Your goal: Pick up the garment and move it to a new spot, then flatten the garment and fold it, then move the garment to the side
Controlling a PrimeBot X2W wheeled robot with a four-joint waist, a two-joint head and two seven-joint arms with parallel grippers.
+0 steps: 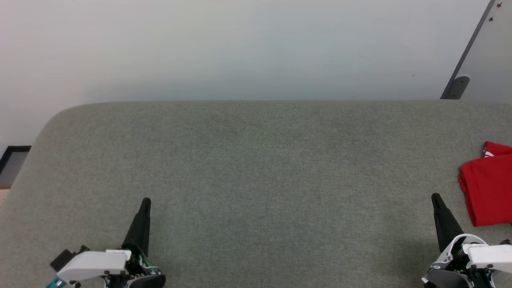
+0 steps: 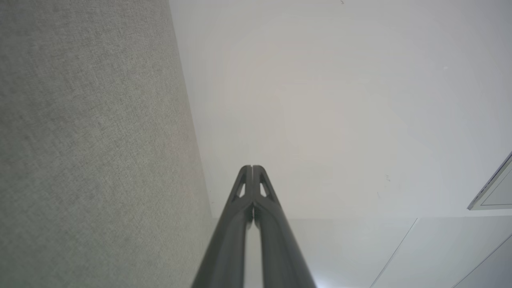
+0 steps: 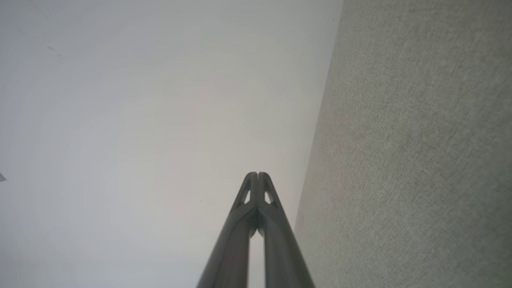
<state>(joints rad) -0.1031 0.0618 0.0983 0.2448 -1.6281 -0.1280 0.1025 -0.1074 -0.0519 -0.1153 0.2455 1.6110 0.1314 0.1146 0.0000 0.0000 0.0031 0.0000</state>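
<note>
Left claw (image 1: 145,201) and right claw (image 1: 435,197) both closed, empty, fingers pointing forward.

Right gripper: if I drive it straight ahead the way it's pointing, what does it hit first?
Probably nothing close: the right gripper points past the red folded garment, which lies to its right, over the grey felt tabletop toward the pale surface beyond. Depth unclear.

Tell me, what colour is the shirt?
The garment is red; the head view shows it best.
</note>
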